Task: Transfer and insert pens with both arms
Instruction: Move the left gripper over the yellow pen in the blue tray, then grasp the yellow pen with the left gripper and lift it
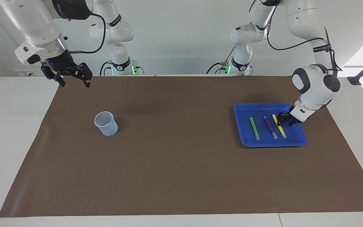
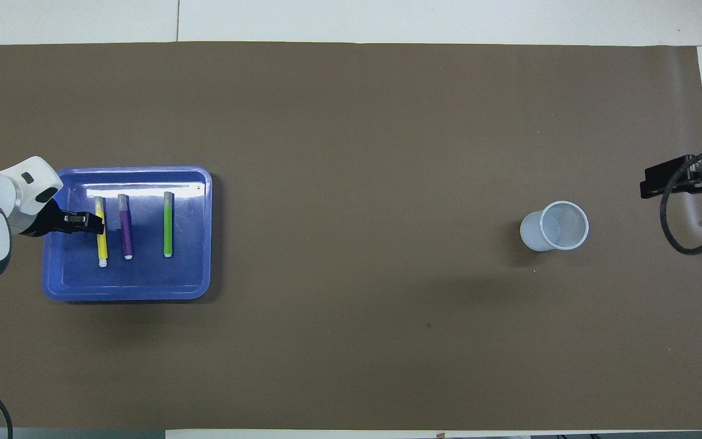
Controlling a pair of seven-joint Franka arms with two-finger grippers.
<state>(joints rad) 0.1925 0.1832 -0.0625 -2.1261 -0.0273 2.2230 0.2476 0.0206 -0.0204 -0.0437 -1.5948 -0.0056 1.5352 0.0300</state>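
Observation:
Three pens lie side by side in a blue tray (image 1: 263,145) (image 2: 125,292) at the left arm's end of the table: green (image 1: 254,127) (image 2: 168,224), purple (image 1: 270,126) (image 2: 125,228) and yellow (image 1: 281,130) (image 2: 102,244). My left gripper (image 1: 280,119) (image 2: 96,221) is down in the tray, right at the yellow pen's middle, which it partly hides. The yellow pen still lies flat. My right gripper (image 1: 74,82) (image 2: 646,182) waits open and empty in the air over the mat's edge at the right arm's end.
A clear plastic cup (image 1: 106,123) (image 2: 555,227) stands upright on the brown mat (image 1: 181,164) toward the right arm's end. The bases of my own two white arms (image 1: 118,60) (image 1: 239,60), with green lights, stand at the robots' edge of the table.

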